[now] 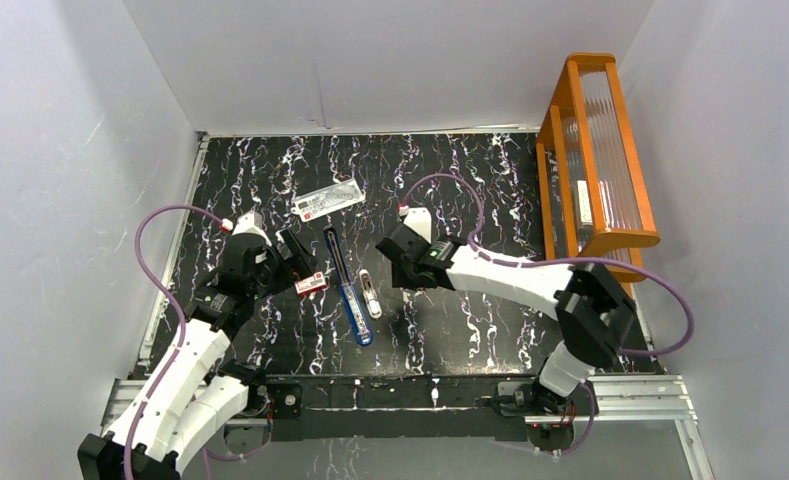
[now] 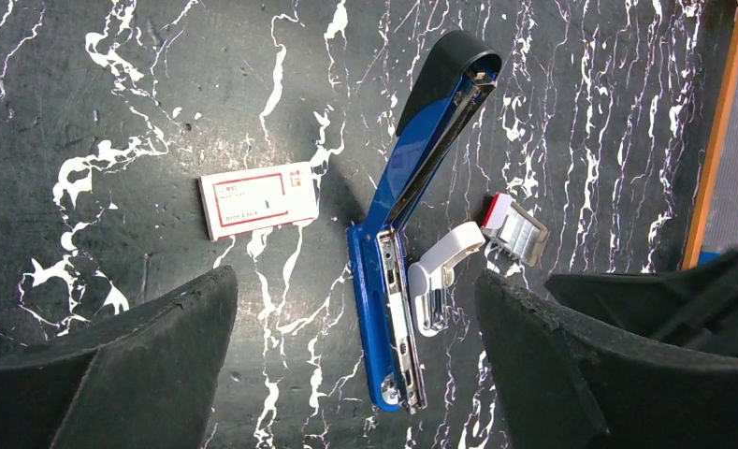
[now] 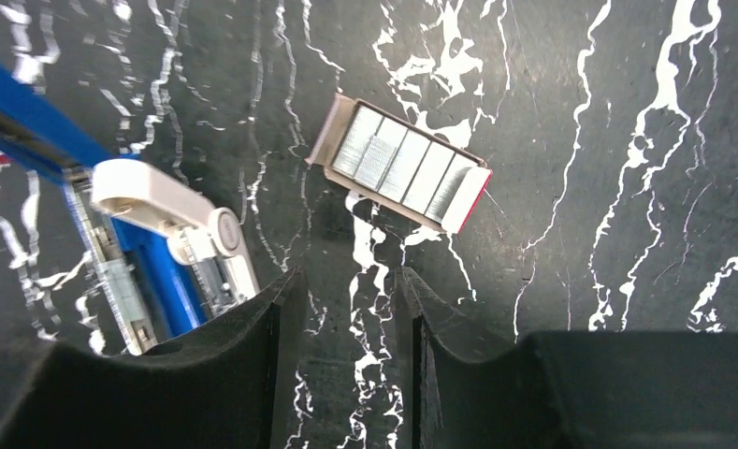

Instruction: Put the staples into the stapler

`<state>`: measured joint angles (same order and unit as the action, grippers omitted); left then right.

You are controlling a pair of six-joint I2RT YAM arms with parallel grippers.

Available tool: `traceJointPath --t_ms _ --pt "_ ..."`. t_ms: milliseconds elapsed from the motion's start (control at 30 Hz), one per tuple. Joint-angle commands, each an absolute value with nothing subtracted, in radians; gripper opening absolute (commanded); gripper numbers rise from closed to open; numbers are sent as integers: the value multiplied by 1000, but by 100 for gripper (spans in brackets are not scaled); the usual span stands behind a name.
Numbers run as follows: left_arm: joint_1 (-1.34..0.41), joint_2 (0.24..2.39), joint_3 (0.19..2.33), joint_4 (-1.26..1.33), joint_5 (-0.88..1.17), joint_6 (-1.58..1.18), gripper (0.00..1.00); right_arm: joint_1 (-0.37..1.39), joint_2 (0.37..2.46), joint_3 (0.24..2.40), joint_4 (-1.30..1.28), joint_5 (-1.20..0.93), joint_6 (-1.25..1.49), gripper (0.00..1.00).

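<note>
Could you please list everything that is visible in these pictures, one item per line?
Stapler: one, blue with black cap and silver rail, swung open, mid-table.
White piece: one, white, against the stapler's rail; I cannot tell whether it is attached.
Staple tray: one, red-and-white card holding silvery staples, beyond the right fingers.
Box sleeve: one, white with red border, left of the stapler.
Packet: one, clear with white-and-red label, behind the stapler.
Rack: one, orange with ribbed clear panels, right edge of the table.
Table: one, black with white veins.
Left fingers: two, black, wide apart, empty.
Right fingers: two, black, narrow gap, empty.
</note>
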<state>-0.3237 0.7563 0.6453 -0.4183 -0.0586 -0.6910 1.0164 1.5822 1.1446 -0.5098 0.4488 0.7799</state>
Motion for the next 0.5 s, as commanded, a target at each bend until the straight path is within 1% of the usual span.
traceJointPath --t_ms 0,233,467 --pt "-322 755 634 -397 -54 -679 95 1021 1690 1260 -635 507 872 46" --pt "-322 748 632 -407 -64 -679 94 1015 1811 1340 -667 553 902 41" --pt "-322 743 621 -405 -80 -679 94 1002 1865 1362 -670 580 916 35"
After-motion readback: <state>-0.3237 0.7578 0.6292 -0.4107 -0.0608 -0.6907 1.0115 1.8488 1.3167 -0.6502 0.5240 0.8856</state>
